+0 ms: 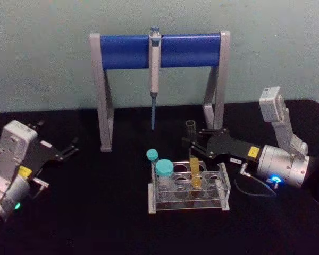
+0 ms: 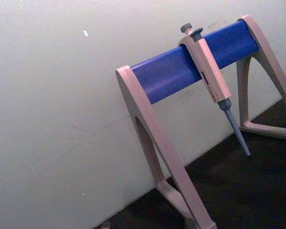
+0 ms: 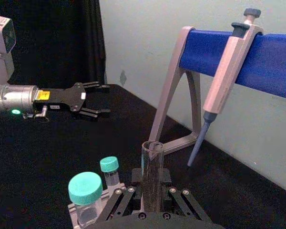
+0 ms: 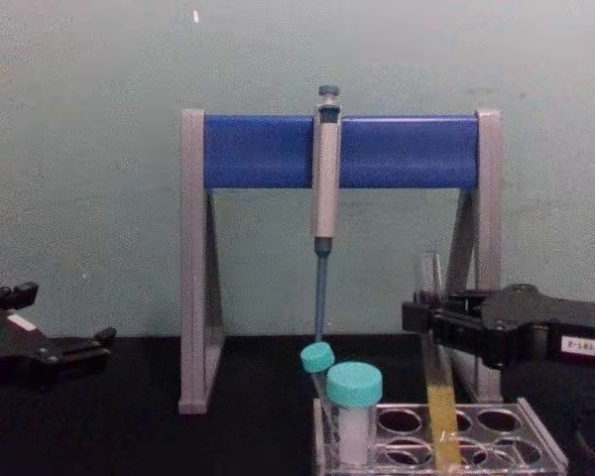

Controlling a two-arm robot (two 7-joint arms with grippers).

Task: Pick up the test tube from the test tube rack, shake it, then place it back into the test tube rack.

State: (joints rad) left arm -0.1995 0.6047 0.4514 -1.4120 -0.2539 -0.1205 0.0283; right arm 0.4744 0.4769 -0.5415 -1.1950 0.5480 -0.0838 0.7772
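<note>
The left gripper (image 1: pixel 69 148) is held open above the black table (image 1: pixel 95 223), well left of the rack (image 1: pixel 189 187). The test tube (image 4: pixel 438 382) stands in the rack, yellow liquid clear from the chest; the right wrist view shows the right gripper (image 3: pixel 152 187) clamped on it.

Pretty dim and soft overall, wall evenly lit, black tabletop (image 1: pixel 95 223) swallows shadows; no real glare, slight blur everywhere.
</note>
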